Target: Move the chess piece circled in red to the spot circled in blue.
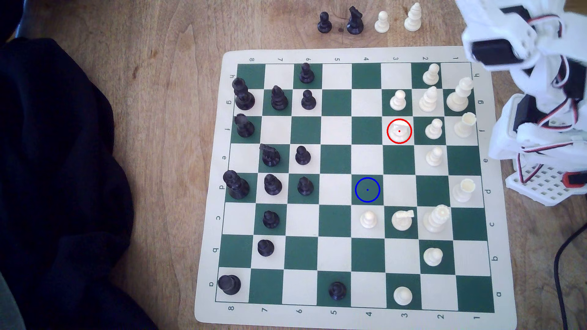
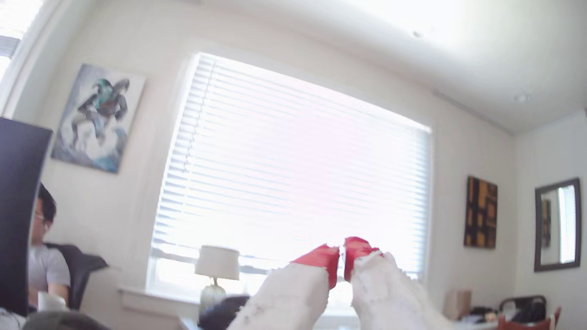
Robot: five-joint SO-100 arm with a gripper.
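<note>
Cream-white plastic, the small knight (image 1: 399, 131) with its round base and blocky head stands on a cream square inside a thin red ring, toward the exterior view's right side of the green-and-cream vinyl chessboard (image 1: 336, 55); pale on pale, its outline is hard to make out. Nearer and further left, a dark green square (image 1: 367, 189) carries a blue ring and dot, with nothing standing on it. Folded at the board's right edge, the white printed arm (image 1: 540, 95) is partly cut off. Its red-tipped gripper (image 2: 342, 254) points at a bright window, jaws nearly together on nothing.
</note>
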